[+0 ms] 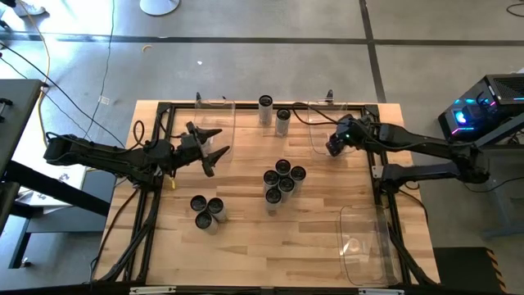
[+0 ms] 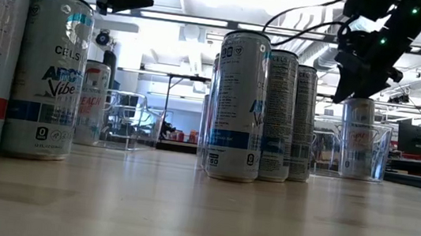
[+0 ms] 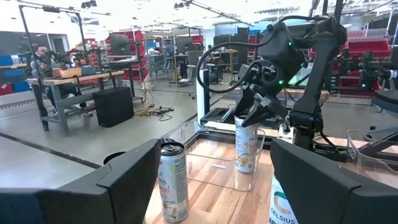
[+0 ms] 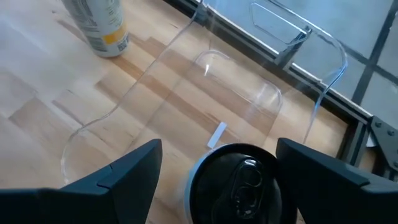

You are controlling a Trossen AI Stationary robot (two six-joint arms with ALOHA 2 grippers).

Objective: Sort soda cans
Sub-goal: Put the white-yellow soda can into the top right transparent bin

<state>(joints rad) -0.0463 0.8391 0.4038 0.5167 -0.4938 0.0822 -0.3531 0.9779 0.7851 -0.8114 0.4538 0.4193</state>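
Note:
Several soda cans stand upright on the wooden table: a cluster in the middle, a group of three nearer the left, and two by the far edge. One more can stands inside the far right clear bin. My right gripper is open directly above it, a finger on either side of its dark top with gaps showing. The low view shows this can below the gripper. My left gripper is open and hovers left of the middle, pointing toward the table's right.
A second clear bin sits at the far left and a third at the near right corner. A black frame edges the table. One can stands just outside the far right bin. Bare wood lies between the groups.

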